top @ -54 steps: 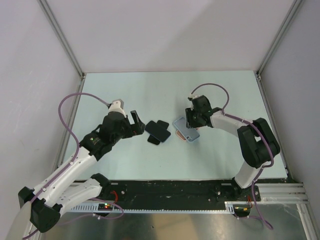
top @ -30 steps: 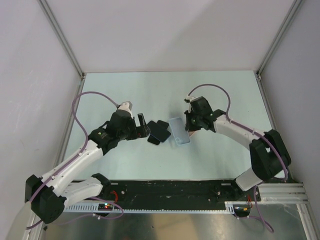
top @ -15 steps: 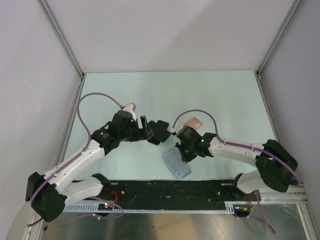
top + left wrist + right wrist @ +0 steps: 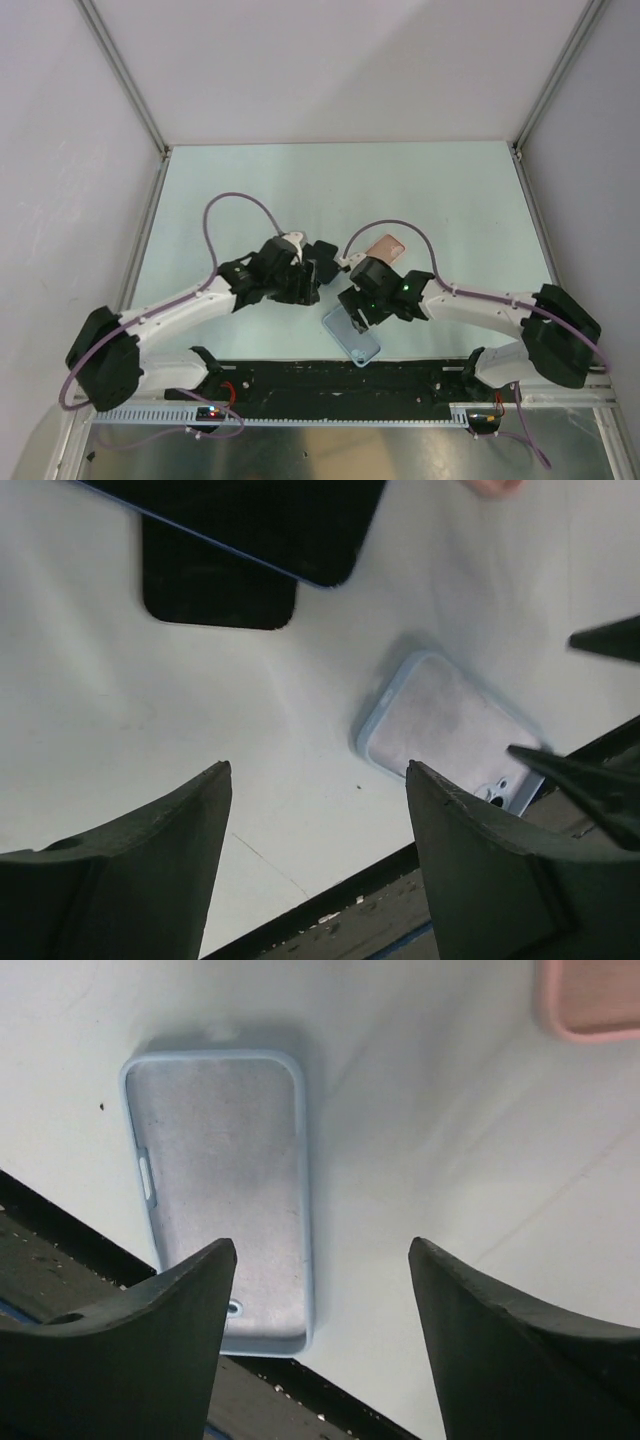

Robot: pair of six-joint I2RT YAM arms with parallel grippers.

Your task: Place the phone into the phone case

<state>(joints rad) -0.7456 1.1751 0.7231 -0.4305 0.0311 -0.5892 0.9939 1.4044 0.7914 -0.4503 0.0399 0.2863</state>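
Observation:
The phone (image 4: 250,520), with a glossy black screen and a thin blue edge, lies across an all-black slab (image 4: 215,585). In the top view the pair shows partly (image 4: 325,256), just right of my left gripper (image 4: 308,285). The salmon-pink phone case (image 4: 386,247) lies on the table behind my right arm and shows at the right wrist view's top corner (image 4: 590,1000). My left gripper (image 4: 315,770) is open and empty above bare table. My right gripper (image 4: 353,308) is open and empty (image 4: 322,1245).
A light blue shallow shell (image 4: 352,337) with a grey inside and a corner hole lies open side up at the table's front edge, partly under my right gripper (image 4: 215,1190). It also shows in the left wrist view (image 4: 450,730). The black rail (image 4: 400,375) runs along the front.
My right gripper carried the light blue shell off the pink case to the front edge and now hangs open over it. My left arm swung right, over the black slabs.

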